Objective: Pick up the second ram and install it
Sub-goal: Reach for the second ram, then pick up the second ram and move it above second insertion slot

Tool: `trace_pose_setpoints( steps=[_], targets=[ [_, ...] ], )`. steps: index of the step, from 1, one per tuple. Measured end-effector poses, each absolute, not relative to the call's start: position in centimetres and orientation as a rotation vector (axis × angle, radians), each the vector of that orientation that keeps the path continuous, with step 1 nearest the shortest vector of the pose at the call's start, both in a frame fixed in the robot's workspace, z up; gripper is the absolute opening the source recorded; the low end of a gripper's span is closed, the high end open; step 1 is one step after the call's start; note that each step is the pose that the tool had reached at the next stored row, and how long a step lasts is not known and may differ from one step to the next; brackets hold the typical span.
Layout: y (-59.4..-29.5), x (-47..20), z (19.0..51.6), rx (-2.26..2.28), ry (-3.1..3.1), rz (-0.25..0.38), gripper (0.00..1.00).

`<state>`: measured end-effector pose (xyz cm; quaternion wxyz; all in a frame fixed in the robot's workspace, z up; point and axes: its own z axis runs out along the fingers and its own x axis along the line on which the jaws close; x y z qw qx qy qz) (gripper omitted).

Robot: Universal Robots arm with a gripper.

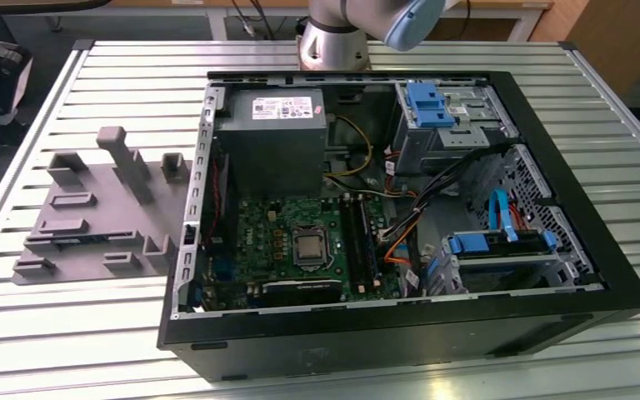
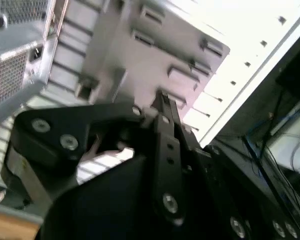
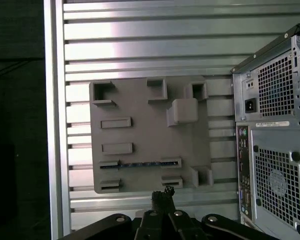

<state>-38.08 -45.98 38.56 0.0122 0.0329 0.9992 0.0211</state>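
The second ram (image 3: 140, 164) stands on edge in a long slot of the grey holder plate (image 3: 140, 105), showing as a thin blue-green strip. In the exterior view the ram (image 1: 73, 242) is a dark line low on the plate (image 1: 87, 217), at that view's left of the computer case. My gripper (image 3: 163, 192) hovers above the table just off the plate's edge nearest the ram, with its black fingertips together and nothing between them. In the second wrist view the gripper (image 2: 162, 102) points toward the plate (image 2: 155, 55).
An open computer case (image 1: 409, 333) lies on the slatted metal table (image 1: 120, 67), with its motherboard (image 1: 287, 225) and black memory slots (image 1: 359, 242) facing up. Several upright grey blocks (image 1: 131, 162) rise from the plate. The case's rear panel (image 3: 275, 125) stands beside the plate.
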Motion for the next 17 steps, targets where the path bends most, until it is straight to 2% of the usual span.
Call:
trace_pose_setpoints(
  steps=[17],
  targets=[
    [-45.98,-38.07,38.58,0.098,3.123,0.065,0.11]
  ],
)
